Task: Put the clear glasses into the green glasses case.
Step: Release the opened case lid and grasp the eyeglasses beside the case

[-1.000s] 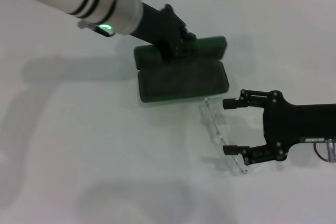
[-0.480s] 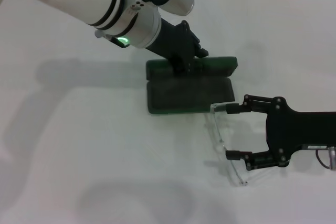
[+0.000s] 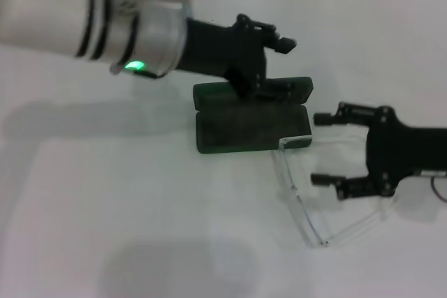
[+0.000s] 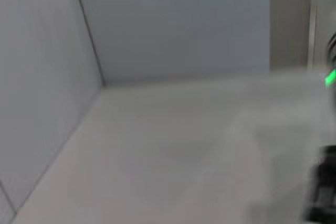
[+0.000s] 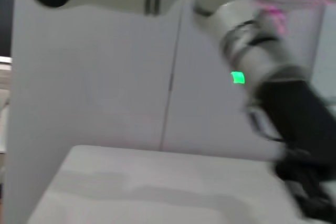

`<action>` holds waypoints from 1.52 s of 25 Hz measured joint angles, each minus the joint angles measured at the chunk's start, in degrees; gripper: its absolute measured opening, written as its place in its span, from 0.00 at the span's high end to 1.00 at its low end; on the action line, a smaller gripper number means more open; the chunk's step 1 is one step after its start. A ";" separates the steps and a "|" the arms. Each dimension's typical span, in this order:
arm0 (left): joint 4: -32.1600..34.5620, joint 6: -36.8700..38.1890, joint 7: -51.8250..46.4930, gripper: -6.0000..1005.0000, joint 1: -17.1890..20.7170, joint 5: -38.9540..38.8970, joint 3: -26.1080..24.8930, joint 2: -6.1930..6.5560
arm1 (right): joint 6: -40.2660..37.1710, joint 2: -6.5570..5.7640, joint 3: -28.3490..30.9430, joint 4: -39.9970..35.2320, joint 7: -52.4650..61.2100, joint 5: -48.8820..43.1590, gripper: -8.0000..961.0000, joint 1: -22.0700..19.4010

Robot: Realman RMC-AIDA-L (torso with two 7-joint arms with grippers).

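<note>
The green glasses case [image 3: 244, 125] lies open in the middle of the table, its lid [image 3: 216, 93] folded back on the far side. The clear glasses [image 3: 295, 193] lie on the table just right of and nearer than the case, with one end touching the case's near right corner. A thin temple arm [image 3: 356, 228] sticks out to the right. My right gripper [image 3: 317, 149] is open just right of the glasses, holding nothing. My left gripper [image 3: 269, 61] hovers over the lid, open, with one finger pointing right and the other down at the lid.
White table [image 3: 140, 228] with a wall and panel seam behind it. The right wrist view shows the left arm with its green light [image 5: 238, 78] and dark gripper [image 5: 299, 145]. The left wrist view shows table [image 4: 173, 150] and wall, with a bit of an arm at the right edge.
My left arm swung round and its gripper rose off the case lid. My right gripper barely moved and is still just right of the glasses, which stay beside the case.
</note>
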 joint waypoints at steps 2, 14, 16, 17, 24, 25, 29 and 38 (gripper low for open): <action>1.17 2.04 2.98 0.45 4.02 -5.75 -1.13 0.06 | 0.22 -0.44 1.29 -1.32 -0.10 -0.05 0.11 0.13; -10.37 12.87 26.53 0.35 24.57 -36.67 -5.03 -0.12 | 2.40 -1.40 3.66 -21.23 18.84 -12.92 0.11 5.17; -12.50 13.24 28.42 0.35 25.53 -38.75 -5.45 -0.01 | 2.13 -0.95 3.52 -26.63 30.90 -18.47 0.11 6.17; -13.38 13.39 29.02 0.35 25.79 -39.48 -5.85 0.03 | 1.97 -0.73 3.39 -28.95 35.75 -20.79 0.11 6.57; -17.89 14.13 30.51 0.35 23.32 -38.10 -9.01 0.29 | -10.81 2.92 2.70 -41.59 79.31 -42.05 0.11 17.24; -18.36 14.08 30.66 0.35 22.66 -37.64 -9.16 0.33 | -13.17 3.38 2.21 -41.70 83.48 -43.69 0.11 19.18; -19.02 13.85 30.94 0.35 20.86 -35.57 -9.40 0.46 | -15.36 3.51 -3.14 -41.30 96.09 -46.09 0.11 23.76; -19.09 13.80 31.00 0.35 19.57 -32.99 -10.09 1.01 | -12.24 3.97 -10.74 -35.92 109.65 -53.93 0.11 28.72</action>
